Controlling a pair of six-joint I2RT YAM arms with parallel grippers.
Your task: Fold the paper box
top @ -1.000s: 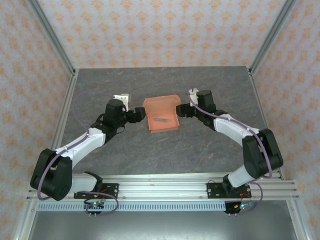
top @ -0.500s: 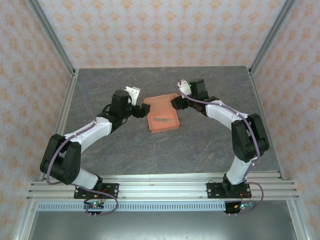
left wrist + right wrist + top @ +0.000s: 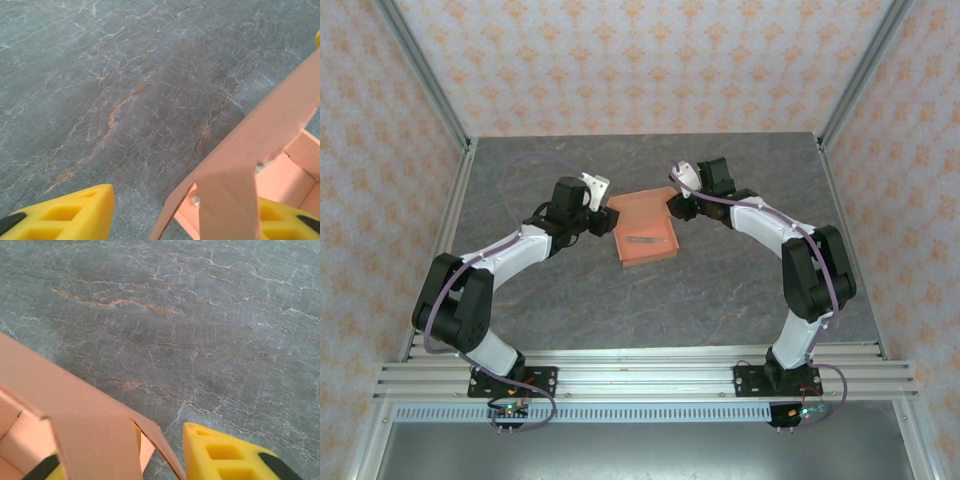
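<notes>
The paper box (image 3: 643, 232) is salmon-orange card lying on the grey table, its far flap and side walls raised. My left gripper (image 3: 603, 222) is at its far-left corner. In the left wrist view the raised card wall (image 3: 240, 150) stands between the yellow fingers (image 3: 70, 215); the left finger is clearly apart from it, so the gripper (image 3: 185, 200) is open. My right gripper (image 3: 675, 207) is at the far-right corner. There the card corner (image 3: 75, 410) sits between the jaws of the gripper (image 3: 125, 450), with the right finger (image 3: 225, 455) almost against the card edge.
A thin grey stick (image 3: 643, 240) lies inside the box. The table's marbled grey surface (image 3: 720, 290) stretches in front of the box, metal frame posts (image 3: 430, 90) stand at the back corners, and both arm bases sit on the near rail (image 3: 640, 380).
Both grippers moved toward the far corners of the box and their jaws narrowed around its raised walls. The box stayed in place.
</notes>
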